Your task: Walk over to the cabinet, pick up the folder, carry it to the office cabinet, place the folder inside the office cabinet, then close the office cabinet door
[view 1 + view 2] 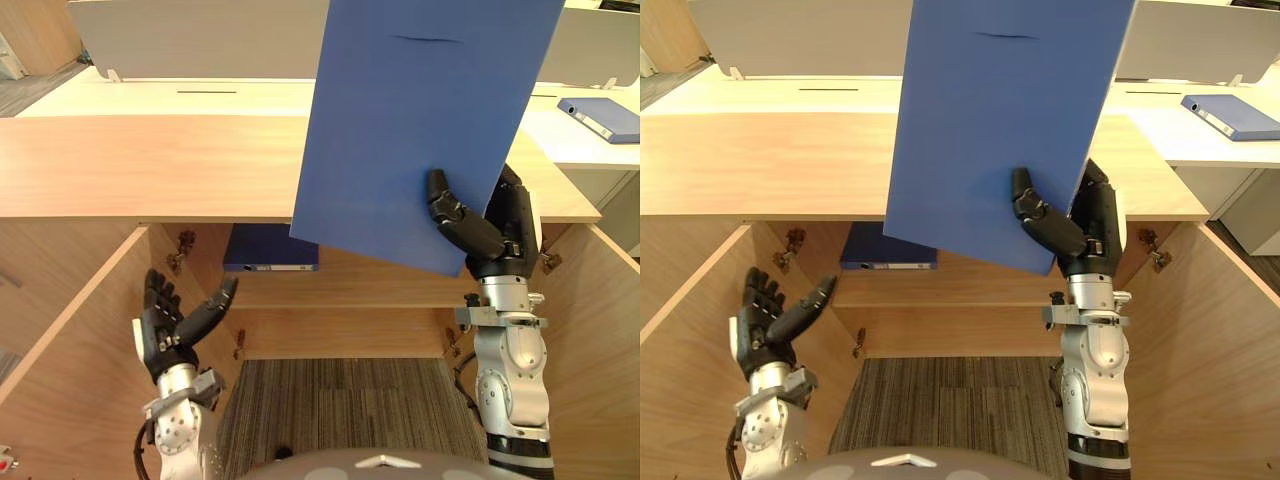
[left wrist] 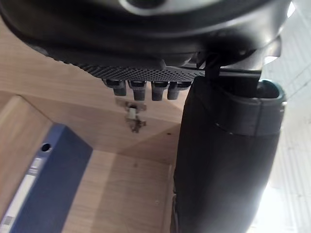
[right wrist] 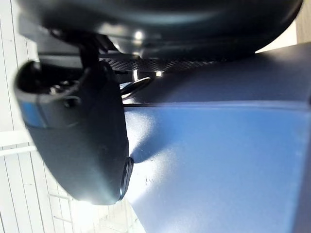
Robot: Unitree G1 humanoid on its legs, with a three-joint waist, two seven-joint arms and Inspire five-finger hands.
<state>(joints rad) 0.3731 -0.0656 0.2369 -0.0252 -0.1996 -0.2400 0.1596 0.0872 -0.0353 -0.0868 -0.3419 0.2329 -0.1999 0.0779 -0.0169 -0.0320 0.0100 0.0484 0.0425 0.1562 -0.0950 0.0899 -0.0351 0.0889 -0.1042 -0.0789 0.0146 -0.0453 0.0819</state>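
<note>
Open cabinet (image 1: 150,165) up front, blue binder (image 1: 270,248) lying on the shelf (image 1: 340,285) inside. Blue folder (image 1: 420,120) up in the right hand (image 1: 490,235), pinched near its lower corner, thumb in front and fingers behind, upright over the cabinet top. Down by the left door (image 1: 70,340), left hand (image 1: 170,325) low, fingers spread. Another binder (image 1: 600,118) on the white desk (image 1: 575,148) off right.

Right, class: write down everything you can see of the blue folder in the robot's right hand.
The folder is large, flat and plain blue, matt like card or plastic, with a short dark mark near its top. It stands roughly upright, slightly tilted, its upper edge out of view. The right hand pinches its lower corner, thumb on the near face, fingers behind. It is raised in front of the wooden cabinet top; nothing else touches it.
</note>
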